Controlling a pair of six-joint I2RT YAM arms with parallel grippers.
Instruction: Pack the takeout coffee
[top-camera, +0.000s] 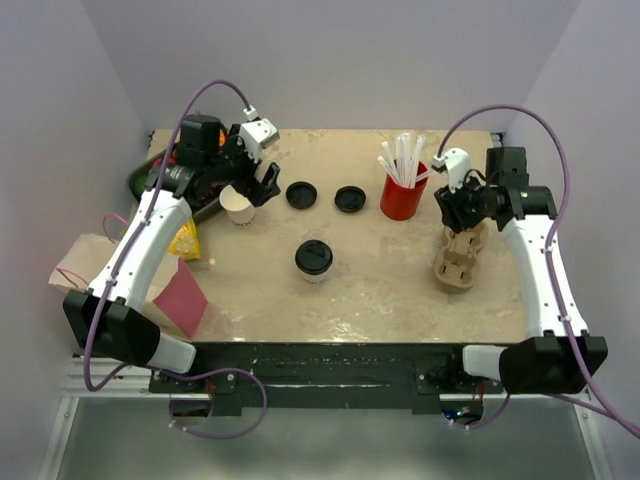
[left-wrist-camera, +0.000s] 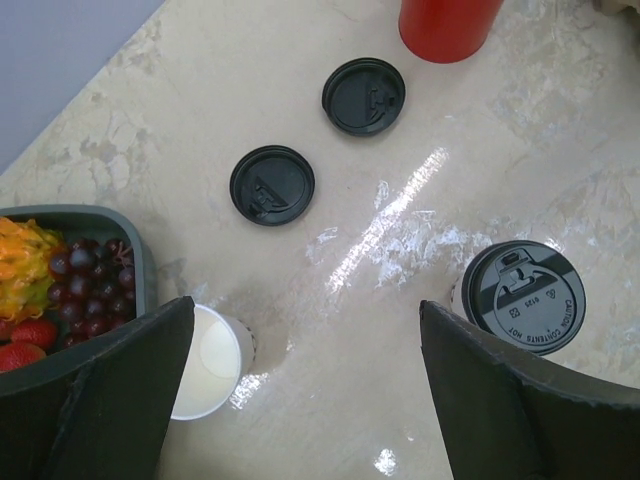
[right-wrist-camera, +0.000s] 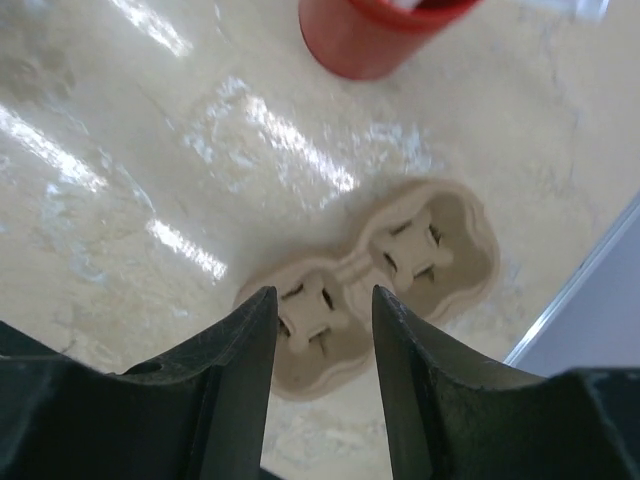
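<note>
An open white paper cup (top-camera: 238, 206) (left-wrist-camera: 205, 360) stands by the fruit tray. My left gripper (top-camera: 258, 188) (left-wrist-camera: 305, 330) hangs above the table, open wide, with that cup under its left finger and nothing held. Two loose black lids (left-wrist-camera: 272, 185) (left-wrist-camera: 363, 96) lie beyond it. A white cup with a black lid on it (top-camera: 313, 259) (left-wrist-camera: 522, 297) stands mid-table. My right gripper (top-camera: 458, 214) (right-wrist-camera: 322, 295) hovers over the near socket of the tan cardboard cup carrier (top-camera: 457, 258) (right-wrist-camera: 420, 255). Its jaws stand partly apart, gripping nothing.
A red cup of white straws (top-camera: 403, 190) (right-wrist-camera: 370, 40) stands left of the carrier. A dark tray of fruit (top-camera: 150, 178) (left-wrist-camera: 140, 262) is at far left, with a yellow packet (top-camera: 185, 241) and a brown paper bag (top-camera: 82, 268) with a pink side. The table edge (right-wrist-camera: 580, 290) runs just right of the carrier.
</note>
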